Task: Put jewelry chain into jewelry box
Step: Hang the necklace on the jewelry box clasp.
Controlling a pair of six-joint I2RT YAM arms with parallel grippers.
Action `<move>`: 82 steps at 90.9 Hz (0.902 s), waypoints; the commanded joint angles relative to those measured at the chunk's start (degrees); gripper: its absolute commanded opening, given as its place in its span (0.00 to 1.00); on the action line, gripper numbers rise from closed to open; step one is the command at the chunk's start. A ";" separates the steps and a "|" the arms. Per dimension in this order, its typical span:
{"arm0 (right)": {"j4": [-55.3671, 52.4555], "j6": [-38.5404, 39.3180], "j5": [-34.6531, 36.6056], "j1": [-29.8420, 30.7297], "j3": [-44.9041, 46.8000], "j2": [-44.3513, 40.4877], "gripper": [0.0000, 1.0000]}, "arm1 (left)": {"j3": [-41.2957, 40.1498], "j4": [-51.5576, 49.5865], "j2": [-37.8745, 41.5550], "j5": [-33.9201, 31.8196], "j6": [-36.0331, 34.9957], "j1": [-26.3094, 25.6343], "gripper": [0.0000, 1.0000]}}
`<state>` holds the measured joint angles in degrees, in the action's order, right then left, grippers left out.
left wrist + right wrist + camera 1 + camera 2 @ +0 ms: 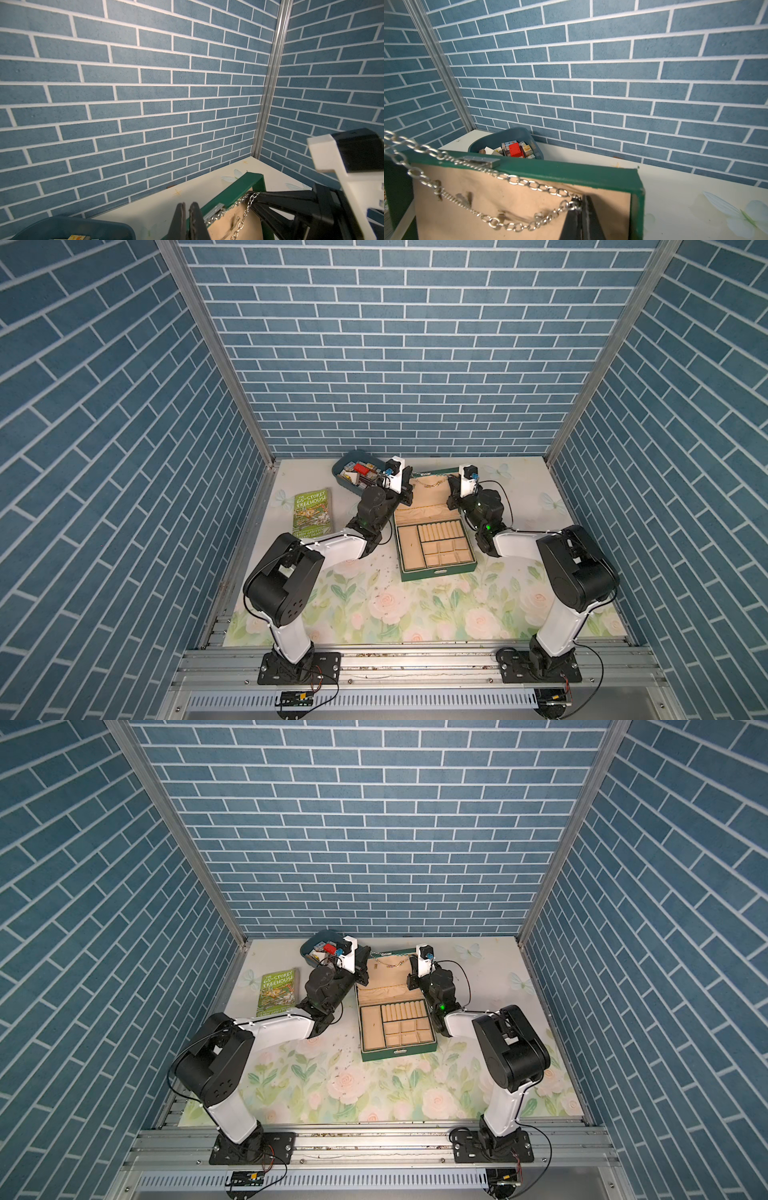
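**Chain strung between two closed grippers at the box lid**

The left gripper (187, 208) is pinched narrow on one end of the jewelry chain (517, 179). From those jaws the chain sags in a double strand across the raised lid of the jewelry box (438, 571) to the right gripper (581, 202), which is clamped on its other end.

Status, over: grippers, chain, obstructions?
Left gripper and right gripper both shut on thin silver link chain, strung across raised lid of dark green jewelry box. Chain not yet in compartments; may snag lid rim.
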<state>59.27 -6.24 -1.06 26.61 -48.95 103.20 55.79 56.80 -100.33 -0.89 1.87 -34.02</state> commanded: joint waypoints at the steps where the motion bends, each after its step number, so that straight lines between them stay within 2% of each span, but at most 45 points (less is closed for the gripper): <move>1: 2.03 -1.71 0.02 -0.16 -1.33 1.23 0.00 | 0.82 2.03 -1.34 -0.09 -0.20 0.54 0.00; 82: 3.85 -2.99 -0.08 0.72 1.92 1.20 0.00 | -3.64 2.68 -2.38 1.07 1.89 0.45 0.00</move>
<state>60.71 -7.70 -1.30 26.96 -47.72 104.27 52.62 57.93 -102.00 -0.12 3.18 -33.76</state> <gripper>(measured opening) 0.065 0.081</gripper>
